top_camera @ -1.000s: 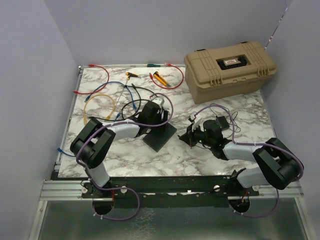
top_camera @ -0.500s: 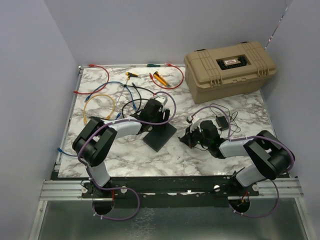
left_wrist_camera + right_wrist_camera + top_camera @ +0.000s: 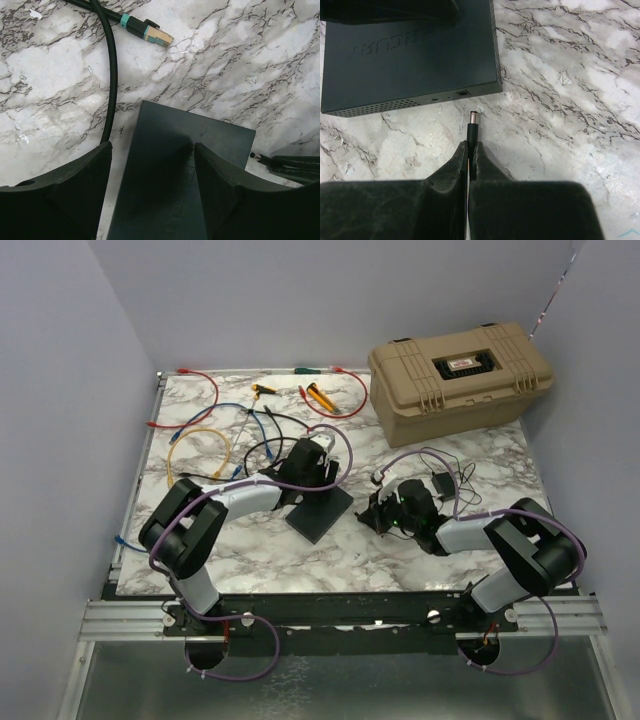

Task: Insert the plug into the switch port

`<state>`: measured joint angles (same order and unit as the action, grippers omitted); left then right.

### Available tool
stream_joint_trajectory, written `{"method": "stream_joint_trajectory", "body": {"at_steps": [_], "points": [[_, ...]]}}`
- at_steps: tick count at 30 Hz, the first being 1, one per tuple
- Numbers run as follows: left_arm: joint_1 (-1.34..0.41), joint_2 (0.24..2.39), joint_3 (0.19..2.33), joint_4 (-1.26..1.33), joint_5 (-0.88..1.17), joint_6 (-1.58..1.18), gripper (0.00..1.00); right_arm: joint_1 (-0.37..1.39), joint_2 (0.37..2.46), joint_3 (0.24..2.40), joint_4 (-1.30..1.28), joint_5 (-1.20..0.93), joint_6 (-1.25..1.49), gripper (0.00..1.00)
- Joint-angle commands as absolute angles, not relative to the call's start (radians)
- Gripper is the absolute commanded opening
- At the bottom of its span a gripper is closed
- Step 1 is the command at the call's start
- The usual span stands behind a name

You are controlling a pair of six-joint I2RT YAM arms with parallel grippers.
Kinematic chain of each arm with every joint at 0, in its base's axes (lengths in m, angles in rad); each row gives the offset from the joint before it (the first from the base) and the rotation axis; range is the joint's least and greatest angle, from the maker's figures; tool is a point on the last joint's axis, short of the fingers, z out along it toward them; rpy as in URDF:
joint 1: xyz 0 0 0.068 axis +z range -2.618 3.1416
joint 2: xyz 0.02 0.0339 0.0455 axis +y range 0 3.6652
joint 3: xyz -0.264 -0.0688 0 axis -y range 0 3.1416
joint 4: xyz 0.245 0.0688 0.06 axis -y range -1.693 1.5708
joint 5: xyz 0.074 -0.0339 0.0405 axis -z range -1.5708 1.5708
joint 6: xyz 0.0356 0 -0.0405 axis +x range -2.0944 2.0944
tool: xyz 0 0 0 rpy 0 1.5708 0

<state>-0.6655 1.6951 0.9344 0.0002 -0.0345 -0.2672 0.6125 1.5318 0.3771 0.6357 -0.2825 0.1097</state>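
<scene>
As right gripper (image 3: 469,147) pinches plug (image 3: 472,125) just shy of switch (image 3: 410,55), left gripper (image 3: 152,150) gapes over it. Teal-tipped cable (image 3: 150,31) lies upper left.

Top external: high, behind the arm bases, tilted down and forward. It takes in the whole surface (image 3: 340,560), with the bases at the bottom edge.
Left wrist: close, steeply downward past the left fingers (image 3: 60,195) in the bottom corners, onto the switch (image 3: 170,150) at bottom centre.
Right wrist: closest and low. Right fingers (image 3: 447,180) bottom centre, plug (image 3: 472,129) mid-frame, switch edge upper left.
Switch common to all three.
</scene>
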Motion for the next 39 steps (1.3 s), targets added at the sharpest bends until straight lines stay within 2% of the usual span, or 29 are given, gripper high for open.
{"method": "stream_joint_trajectory", "body": {"at_steps": [1, 5, 23, 39], "points": [[-0.672, 1.682, 0.925, -0.027, -0.048, -0.251, 0.66, 0.622, 1.536, 0.389, 0.663, -0.277, 0.091, 0.01], [-0.672, 1.703, 0.930, -0.027, -0.027, -0.249, 0.63, 0.625, 1.536, 0.391, 0.661, -0.279, 0.089, 0.01], [-0.650, 1.798, 0.942, -0.026, 0.079, -0.237, 0.62, 0.634, 1.539, 0.400, 0.678, -0.258, 0.054, 0.01], [-0.649, 1.811, 0.940, -0.045, 0.054, -0.222, 0.61, 0.636, 1.565, 0.444, 0.639, -0.284, 0.052, 0.01]]}}
